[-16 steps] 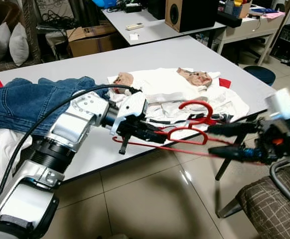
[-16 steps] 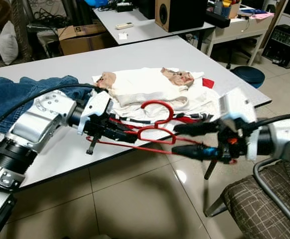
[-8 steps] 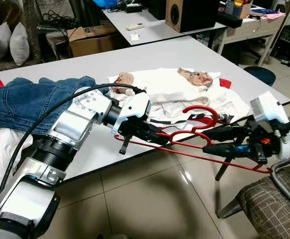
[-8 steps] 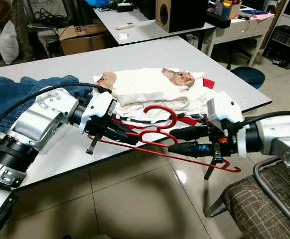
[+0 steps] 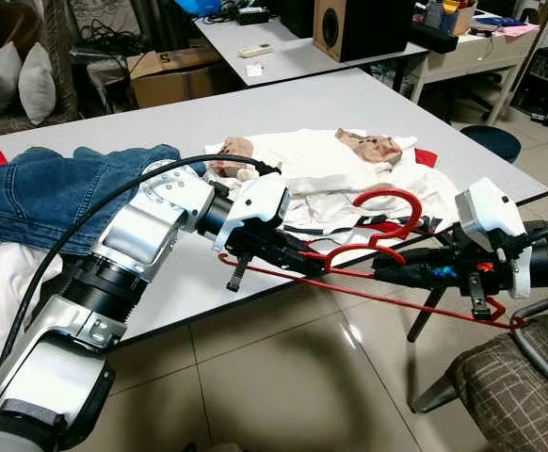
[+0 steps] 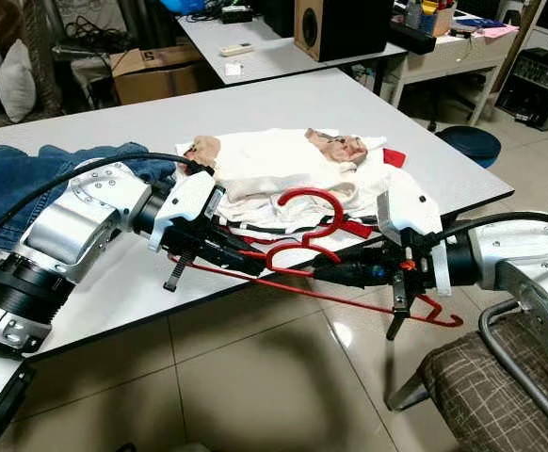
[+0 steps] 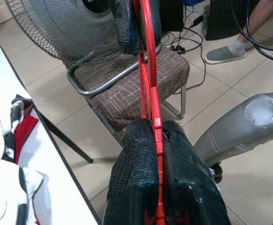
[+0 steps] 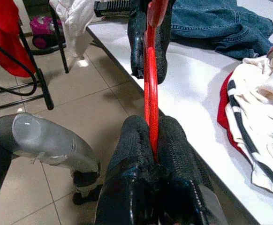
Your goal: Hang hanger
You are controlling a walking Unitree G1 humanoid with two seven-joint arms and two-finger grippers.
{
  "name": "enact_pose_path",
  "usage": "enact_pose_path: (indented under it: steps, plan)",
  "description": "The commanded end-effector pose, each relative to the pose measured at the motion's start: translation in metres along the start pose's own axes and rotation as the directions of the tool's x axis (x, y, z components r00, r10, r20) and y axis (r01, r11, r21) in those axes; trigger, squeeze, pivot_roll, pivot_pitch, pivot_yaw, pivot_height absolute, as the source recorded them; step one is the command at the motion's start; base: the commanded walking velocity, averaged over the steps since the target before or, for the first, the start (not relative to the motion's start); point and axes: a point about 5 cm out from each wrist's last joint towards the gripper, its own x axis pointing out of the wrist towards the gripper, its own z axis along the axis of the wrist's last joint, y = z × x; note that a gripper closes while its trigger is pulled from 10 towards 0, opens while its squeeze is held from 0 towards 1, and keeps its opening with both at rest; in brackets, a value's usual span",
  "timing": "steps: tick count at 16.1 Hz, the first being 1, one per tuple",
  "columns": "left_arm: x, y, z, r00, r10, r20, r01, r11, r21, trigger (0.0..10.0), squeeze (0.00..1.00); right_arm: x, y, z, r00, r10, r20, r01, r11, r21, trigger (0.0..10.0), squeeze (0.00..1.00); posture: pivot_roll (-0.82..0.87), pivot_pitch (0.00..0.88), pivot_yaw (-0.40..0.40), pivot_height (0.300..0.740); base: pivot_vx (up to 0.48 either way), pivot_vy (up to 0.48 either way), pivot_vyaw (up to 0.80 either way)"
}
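Observation:
A red hanger point(image 5: 384, 201) hangs in the air just off the white table's front edge, hook upward, its long bar point(image 5: 415, 302) slanting down to the right. My left gripper point(image 5: 304, 263) is shut on the hanger's left side; in the left wrist view the red hanger point(image 7: 148, 89) runs straight between the black fingers point(image 7: 132, 173). My right gripper point(image 5: 381, 273) reaches in from the right and is shut on the same hanger, tips close to the left gripper's. In the right wrist view the red hanger point(image 8: 150, 89) is pinched between its fingers point(image 8: 134, 140).
The white table point(image 5: 161, 118) carries blue jeans point(image 5: 48, 188) and a pile of white clothes point(image 5: 321, 165). A plaid-seated chair point(image 5: 519, 377) stands at the lower right. A second desk with a speaker point(image 5: 354, 24) is behind. A fan point(image 7: 66, 28) and a person's foot point(image 7: 223, 51) are nearby.
My right gripper has moved slightly left toward the left gripper and gone from open to shut on the hanger. The left arm still holds it, and the hook has risen slightly.

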Motion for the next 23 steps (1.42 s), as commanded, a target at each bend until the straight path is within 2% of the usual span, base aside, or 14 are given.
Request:
enact_pose_path:
  steps: [1, 6, 7, 8, 9, 10, 11, 12, 16, 18, 19, 21, 22, 23]
  plan:
    - [0.000, 0.002, 0.014, 1.000, -0.029, 0.002, 0.028, 0.998, 0.057, 0.0, 0.00, 0.001, -0.003, 0.002, 1.000, -0.010, -0.003, 0.010, 1.000, -0.016, 0.0, 0.00, -0.08, 0.000, 0.063, 0.740, 0.000, 0.000, 0.00]
    - [-0.002, 0.003, 0.014, 1.000, -0.009, -0.001, 0.009, 0.998, 0.057, 0.0, 0.00, 0.002, -0.005, 0.002, 1.000, -0.005, 0.007, 0.005, 1.000, -0.019, 0.0, 0.00, -0.08, 0.000, 0.065, 0.740, 0.000, 0.000, 0.00]
    - [-0.003, 0.006, 0.014, 1.000, 0.031, -0.001, -0.031, 0.997, 0.068, 3.1, 0.00, 0.002, -0.004, 0.002, 1.000, -0.005, 0.008, 0.005, 1.000, -0.017, 0.0, 0.00, -0.08, 0.000, 0.065, 0.740, 0.000, 0.000, 0.00]
    - [-0.006, 0.009, 0.014, 0.998, 0.060, 0.021, -0.061, 0.998, 0.036, 10.0, 0.00, 0.001, -0.003, 0.000, 1.000, -0.004, 0.011, 0.004, 1.000, -0.013, 0.0, 0.00, -0.08, 0.000, 0.066, 0.740, 0.000, 0.000, 0.00]
    - [-0.010, 0.007, 0.016, 0.998, 0.026, 0.051, -0.026, 1.000, 0.007, 10.0, 1.00, -0.001, 0.000, -0.002, 1.000, -0.004, 0.013, 0.004, 1.000, -0.002, 0.0, 0.00, -0.08, 0.000, 0.075, 0.740, 0.000, 0.000, 0.00]
    - [-0.014, 0.004, 0.019, 0.996, 0.001, 0.087, -0.002, 1.000, 0.008, 10.0, 1.00, -0.002, 0.002, -0.005, 1.000, -0.005, 0.010, 0.005, 1.000, 0.009, 0.0, 0.00, -0.08, 0.000, 0.076, 0.740, 0.000, 0.000, 0.00]
    - [-0.016, 0.004, 0.023, 0.992, -0.001, 0.126, -0.002, 1.000, 0.023, 10.0, 0.87, -0.003, 0.004, -0.008, 1.000, -0.008, 0.009, 0.007, 1.000, 0.025, 0.0, 0.00, -0.08, 0.000, 0.078, 0.740, 0.000, 0.000, 0.00]
    - [-0.018, 0.005, 0.027, 0.987, 0.003, 0.158, -0.009, 0.999, 0.037, 10.0, 0.00, -0.004, 0.007, -0.009, 1.000, -0.008, 0.009, 0.007, 0.999, 0.034, 0.0, 0.00, -0.08, 0.000, 0.082, 0.740, 0.000, 0.000, 0.00]
    - [-0.026, 0.007, 0.029, 0.972, 0.032, 0.232, -0.033, 0.999, -0.001, 10.0, 0.00, -0.009, 0.018, -0.022, 0.999, -0.048, -0.009, 0.049, 0.996, 0.081, 0.0, 0.00, -0.08, 0.000, 0.089, 0.740, 0.000, 0.000, 0.00]
    - [-0.042, 0.010, 0.019, 0.957, 0.183, 0.223, -0.169, 0.982, -0.081, 10.0, 0.00, -0.019, 0.032, -0.036, 0.986, -0.169, -0.013, 0.169, 0.976, 0.137, 0.0, 0.00, -0.09, 0.000, 0.089, 0.740, 0.000, 0.000, 0.00]
    - [-0.049, 0.012, 0.013, 0.938, 0.276, 0.211, -0.254, 0.959, -0.124, 10.0, 0.00, -0.022, 0.036, -0.039, 0.974, -0.227, -0.008, 0.225, 0.962, 0.151, 0.0, 0.00, -0.09, 0.000, 0.089, 0.740, 0.000, 0.000, 0.00]
    - [-0.067, 0.015, -0.005, 0.830, 0.539, 0.144, -0.511, 0.839, -0.188, 10.0, 0.00, -0.027, 0.050, -0.044, 0.918, -0.396, 0.028, 0.382, 0.901, 0.206, 0.0, 0.00, -0.09, 0.000, 0.090, 0.740, 0.000, 0.000, 0.00]
    - [-0.063, 0.012, -0.015, 0.742, 0.658, 0.127, -0.626, 0.748, -0.221, 10.0, 0.00, -0.027, 0.051, -0.045, 0.825, -0.562, 0.066, 0.531, 0.809, 0.252, 0.0, 0.00, -0.09, 0.000, 0.091, 0.740, 0.000, 0.000, 0.00]
    - [-0.052, 0.005, -0.024, 0.668, 0.737, 0.105, -0.690, 0.666, -0.285, 10.0, 0.00, -0.026, 0.052, -0.046, 0.715, -0.695, 0.070, 0.652, 0.701, 0.289, 0.0, 0.00, -0.09, 0.000, 0.096, 0.740, 0.000, 0.000, 0.00]
